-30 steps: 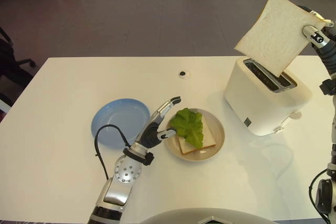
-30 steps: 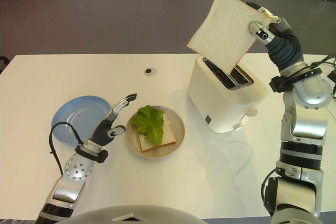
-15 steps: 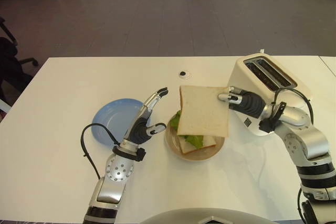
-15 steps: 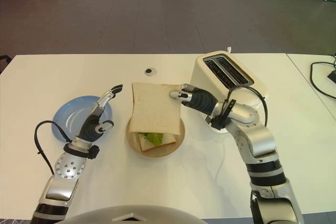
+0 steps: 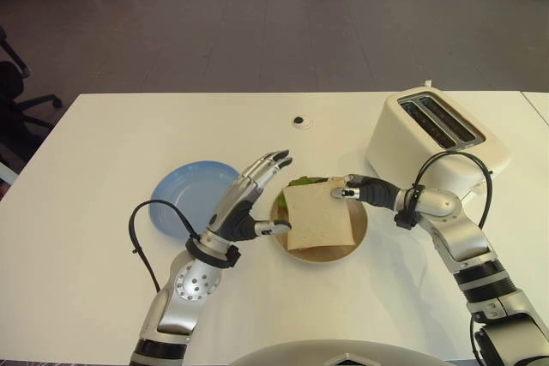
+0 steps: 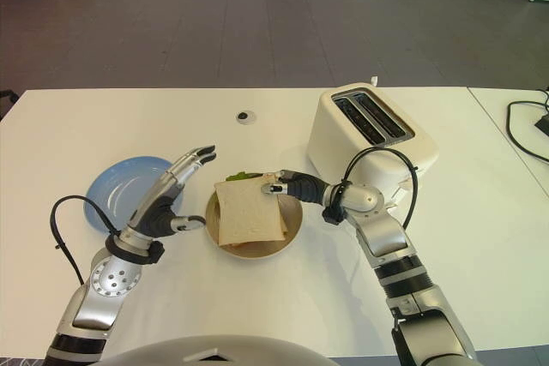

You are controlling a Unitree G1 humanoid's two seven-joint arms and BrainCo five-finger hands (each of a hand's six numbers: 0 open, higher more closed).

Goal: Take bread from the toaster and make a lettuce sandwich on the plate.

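A beige plate (image 5: pixel 358 231) sits mid-table with a sandwich on it. The top bread slice (image 5: pixel 317 217) lies nearly flat over the lettuce (image 5: pixel 301 182), which peeks out at its far edge. My right hand (image 5: pixel 361 189) is low beside the plate, fingers pinched on the slice's far right corner. My left hand (image 6: pixel 168 199) stands open just left of the plate, fingers stretched forward, thumb near the rim. The white toaster (image 5: pixel 436 159) stands to the right with both slots showing dark.
A blue plate (image 5: pixel 184 194) lies left of the beige one, partly behind my left hand. A small black knob (image 5: pixel 298 120) is set in the table farther back. Bare white tabletop stretches along the front and far left.
My right hand has brought the slice down from above the toaster and lowered it onto the lettuce. My left hand has shifted slightly.
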